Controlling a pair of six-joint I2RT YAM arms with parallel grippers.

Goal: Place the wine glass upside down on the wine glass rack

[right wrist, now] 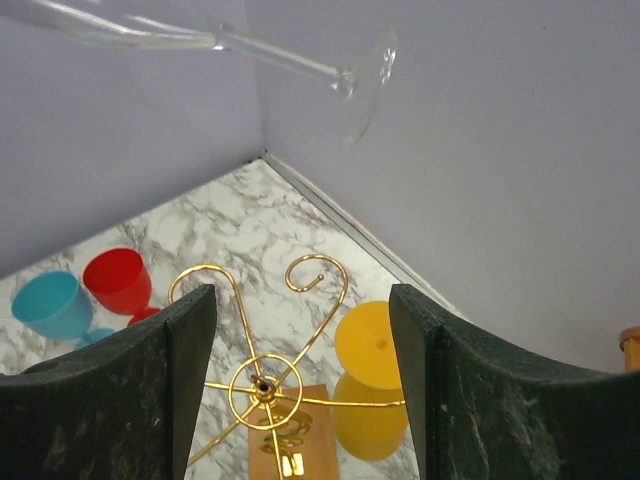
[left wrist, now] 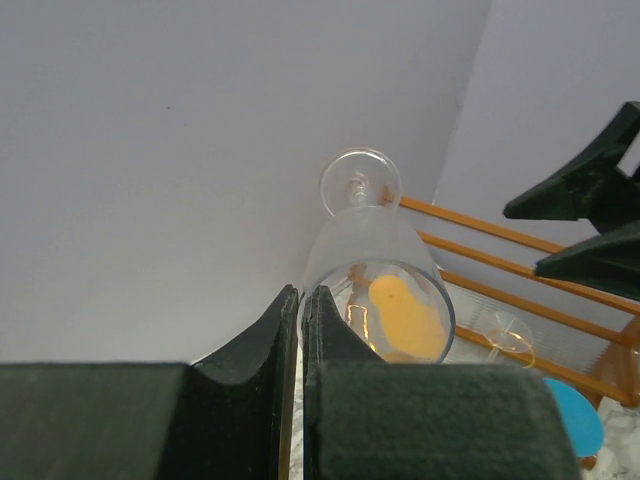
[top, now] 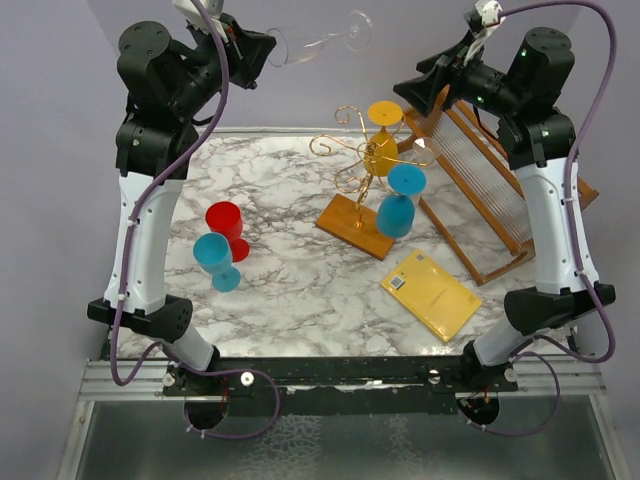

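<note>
My left gripper (top: 262, 47) is shut on the rim of a clear wine glass (top: 320, 42), holding it on its side high above the table's far edge, foot pointing right. In the left wrist view the fingers (left wrist: 301, 295) pinch the glass wall (left wrist: 375, 300). The gold wire rack (top: 360, 160) stands on its orange-brown base (top: 355, 225) mid-table. A yellow glass (top: 383, 135) and a blue glass (top: 400, 200) hang upside down on it. My right gripper (top: 425, 95) is open and empty above the rack (right wrist: 262, 385). The clear glass (right wrist: 300, 65) shows above it.
A red glass (top: 226, 225) and a blue glass (top: 216, 260) stand at the left of the marble table. A yellow flat box (top: 430, 292) lies front right. A large brown slatted wooden rack (top: 480, 190) lies at the right behind the gold rack.
</note>
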